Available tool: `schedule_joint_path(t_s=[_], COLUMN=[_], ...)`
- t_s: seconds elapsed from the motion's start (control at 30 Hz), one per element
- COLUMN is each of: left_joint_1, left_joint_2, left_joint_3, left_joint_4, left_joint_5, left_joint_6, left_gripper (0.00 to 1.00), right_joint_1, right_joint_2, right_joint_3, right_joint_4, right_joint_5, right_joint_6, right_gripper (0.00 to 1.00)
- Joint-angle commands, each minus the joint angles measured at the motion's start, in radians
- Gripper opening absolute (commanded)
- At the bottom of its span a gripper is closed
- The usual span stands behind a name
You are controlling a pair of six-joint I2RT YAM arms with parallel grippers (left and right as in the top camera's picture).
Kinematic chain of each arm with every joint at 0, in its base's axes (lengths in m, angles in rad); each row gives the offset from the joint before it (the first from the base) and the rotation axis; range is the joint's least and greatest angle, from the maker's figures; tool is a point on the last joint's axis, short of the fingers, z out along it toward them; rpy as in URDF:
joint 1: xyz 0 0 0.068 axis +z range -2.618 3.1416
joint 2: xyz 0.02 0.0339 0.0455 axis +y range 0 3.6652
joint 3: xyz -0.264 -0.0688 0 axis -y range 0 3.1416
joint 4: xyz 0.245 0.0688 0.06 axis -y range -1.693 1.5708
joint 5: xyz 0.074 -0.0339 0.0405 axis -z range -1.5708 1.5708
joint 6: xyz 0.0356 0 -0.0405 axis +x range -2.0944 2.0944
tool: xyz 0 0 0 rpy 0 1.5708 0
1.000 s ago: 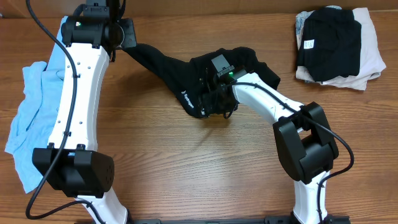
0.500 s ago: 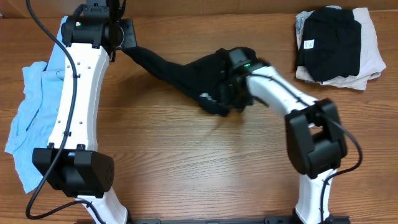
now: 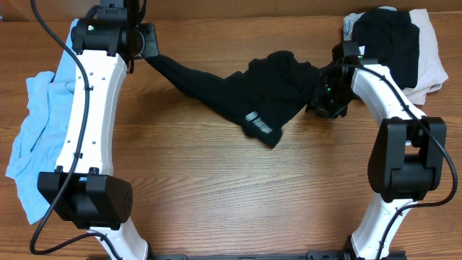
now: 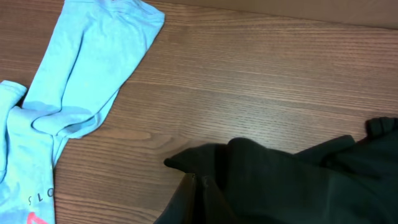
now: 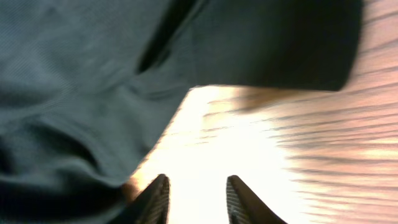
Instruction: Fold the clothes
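A black garment (image 3: 245, 90) lies stretched across the wooden table from upper left to right, with a white logo showing near its lower edge. My left gripper (image 3: 148, 49) is shut on its left end, which the left wrist view shows pinched between the jaws (image 4: 199, 182) with the black cloth (image 4: 298, 180) trailing right. My right gripper (image 3: 326, 101) is at the garment's right end. In the right wrist view its jaws (image 5: 196, 182) are open over bare table, with the black cloth (image 5: 93, 74) just above and to the left.
Light blue clothes (image 3: 36, 123) lie heaped at the table's left edge and also show in the left wrist view (image 4: 81, 68). A stack of folded clothes (image 3: 393, 50), black on beige, sits at the back right, close behind my right arm.
My right gripper has swept from the garment's middle to its right end, dragging the cloth out flatter and wider. The logo now faces up. My left gripper has not moved.
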State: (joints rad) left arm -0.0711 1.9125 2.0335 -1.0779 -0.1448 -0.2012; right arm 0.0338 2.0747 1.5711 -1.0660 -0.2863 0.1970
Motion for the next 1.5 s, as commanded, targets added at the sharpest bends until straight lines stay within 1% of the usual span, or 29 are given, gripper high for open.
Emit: schedule_joint_path(t_s=[0.0,0.17,0.33,0.4,0.47,0.53,0.57,0.7,0.93,0.97,1.03,1.17,1.23,1.33,1.37,1.47], left_joint_1=[0.005,0.005,0.005,0.005,0.005,0.005,0.005,0.005,0.005,0.005,0.005,0.005,0.005,0.006,0.005,0.006], left_joint_2=[-0.003,-0.003,-0.003,-0.003,-0.003,-0.003,-0.003,-0.003,-0.003,-0.003,-0.003,-0.003,-0.003,-0.003,-0.003,-0.003], left_joint_3=[-0.002,-0.002,-0.002,-0.002,-0.002,-0.002,-0.002,-0.002,-0.002,-0.002,-0.002,-0.002,-0.002,-0.002,-0.002,-0.002], left_joint_4=[0.0,0.004,0.006,0.005,0.006,0.005,0.005,0.005,0.005,0.005,0.005,0.005,0.005,0.007,0.008,0.009], left_joint_5=[-0.011,0.011,0.014,0.014,0.014,0.014,0.014,0.014,0.014,0.014,0.013,0.007,0.007,0.006,0.006,0.002], left_joint_6=[0.021,0.021,0.021,0.021,0.021,0.022,0.022,0.022,0.022,0.022,0.022,0.022,0.022,0.022,0.022,0.022], left_gripper=[0.04,0.04,0.04,0.04,0.04,0.04,0.04,0.04,0.04,0.04,0.04,0.04,0.04,0.04,0.04,0.04], right_joint_1=[0.018,0.09,0.241,0.314,0.392,0.45,0.476,0.52,0.521,0.521,0.52,0.515,0.509,0.497,0.492,0.473], right_joint_2=[-0.055,-0.128,-0.166,-0.156,-0.134,-0.106,-0.089,-0.029,0.032,0.033,0.033,0.033,0.033,0.028,0.021,-0.018], right_joint_3=[0.045,0.048,0.048,0.046,0.046,0.046,0.046,0.046,0.045,0.045,0.045,0.045,0.045,0.046,0.047,0.06], right_joint_4=[-0.003,0.002,0.083,0.131,0.172,0.199,0.211,0.235,0.236,0.232,0.221,0.188,0.17,0.16,0.158,0.131], right_joint_5=[-0.109,-0.112,-0.09,-0.014,0.114,0.225,0.283,0.381,0.394,0.413,0.462,0.492,0.496,0.496,0.496,0.497], right_joint_6=[-0.076,-0.097,-0.097,-0.097,-0.095,-0.087,-0.064,-0.014,0.023,0.05,0.102,0.16,0.175,0.182,0.19,0.197], right_gripper=[0.39,0.42,0.5,0.57,0.64,0.75,0.77,0.79,0.79,0.78,0.7,0.58,0.48,0.28,0.26,0.26])
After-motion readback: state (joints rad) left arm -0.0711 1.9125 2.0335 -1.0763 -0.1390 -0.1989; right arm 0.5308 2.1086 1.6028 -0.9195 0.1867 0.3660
